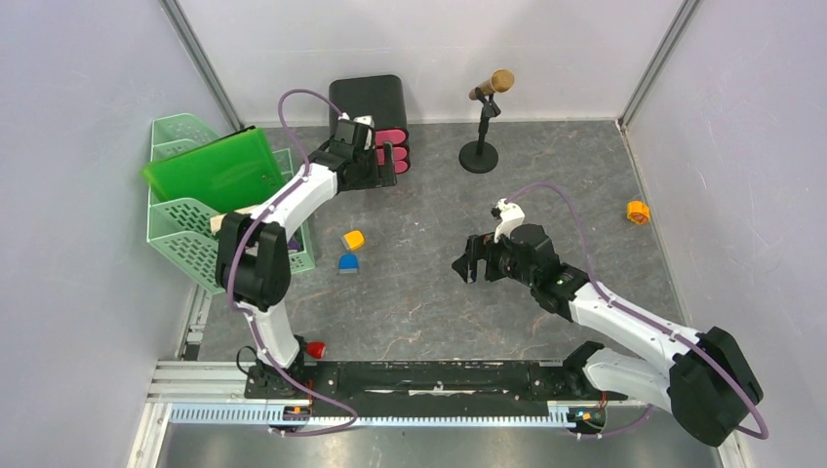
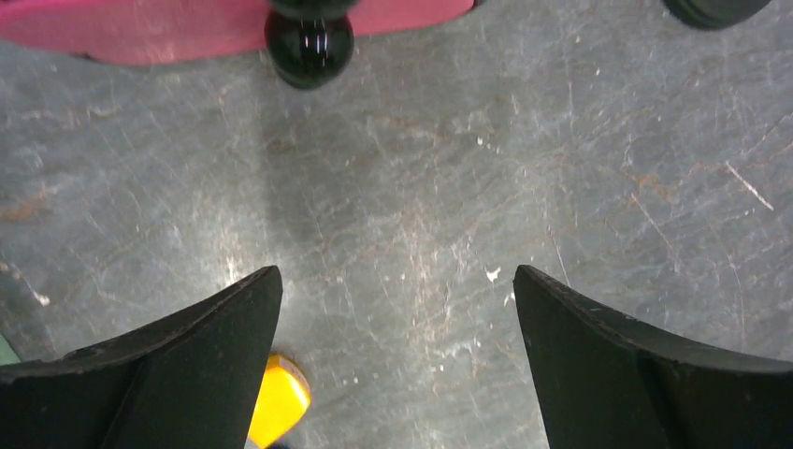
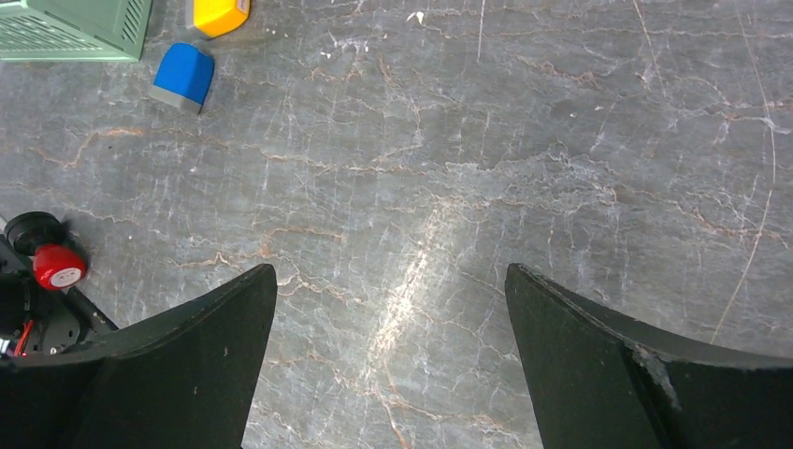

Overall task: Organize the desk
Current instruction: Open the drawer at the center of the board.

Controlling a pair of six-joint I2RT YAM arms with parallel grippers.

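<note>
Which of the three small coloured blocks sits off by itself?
The orange block, alone near the right edge of the dark marbled desk; the yellow block and the blue block lie together beside the mint-green mesh tray.

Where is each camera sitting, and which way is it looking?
Top external: high above and behind the robot, looking down on the desk; left arm and right arm show, bases included.
Left wrist: on the left arm, looking down at the desk and the pink drawer front; the open left gripper frames the bottom.
Right wrist: on the right arm, looking down toward the blue block and green tray; the open right gripper shows.
Shared: both wrist views catch the yellow block.
</note>
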